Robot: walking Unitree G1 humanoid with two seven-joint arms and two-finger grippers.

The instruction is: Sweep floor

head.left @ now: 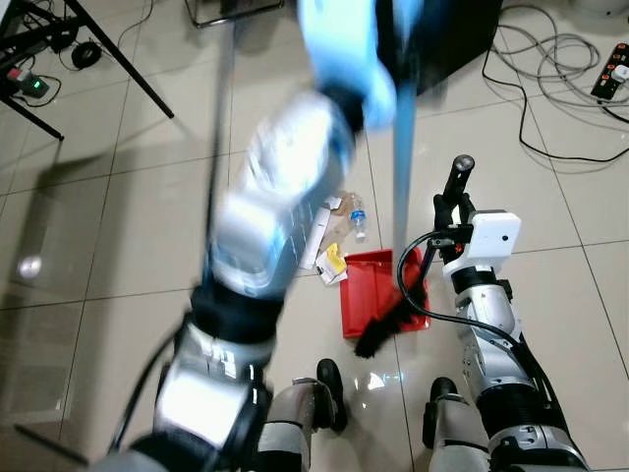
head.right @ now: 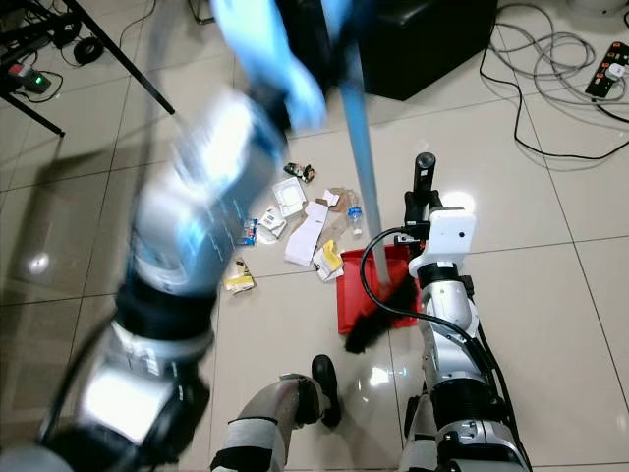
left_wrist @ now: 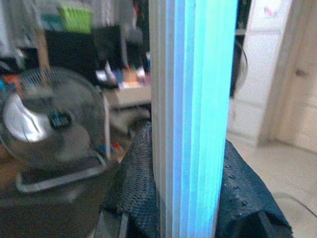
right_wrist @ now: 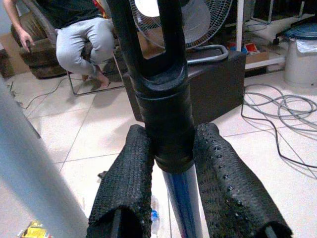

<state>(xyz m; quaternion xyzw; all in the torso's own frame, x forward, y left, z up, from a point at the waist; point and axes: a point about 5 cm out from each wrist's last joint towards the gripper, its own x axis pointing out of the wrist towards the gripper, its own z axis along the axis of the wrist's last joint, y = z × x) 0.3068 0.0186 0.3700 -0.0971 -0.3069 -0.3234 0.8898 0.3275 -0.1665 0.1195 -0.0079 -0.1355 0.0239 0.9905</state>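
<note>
Broom (head.right: 362, 167): light-blue pole, upright and slightly tilted, black bristles (head.right: 378, 320) raised above the red dustpan (head.right: 354, 290) on the tiled floor (head.right: 590, 285). Left pincer (left_wrist: 173, 193): raised high, blurred, clamped on the pole. Right pincer (right_wrist: 168, 168): clamped on the dustpan's black handle top (head.right: 425, 167). Litter (head.right: 295, 221): cartons, wrappers, small bottle, scattered just beyond the dustpan. Seated person (right_wrist: 79, 34), fan (right_wrist: 183, 20), cables (head.right: 560, 59) around.

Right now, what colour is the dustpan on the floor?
Red. The dustpan lies on the tiles with the black broom bristles raised above it, clearest in the right eye view.
</note>
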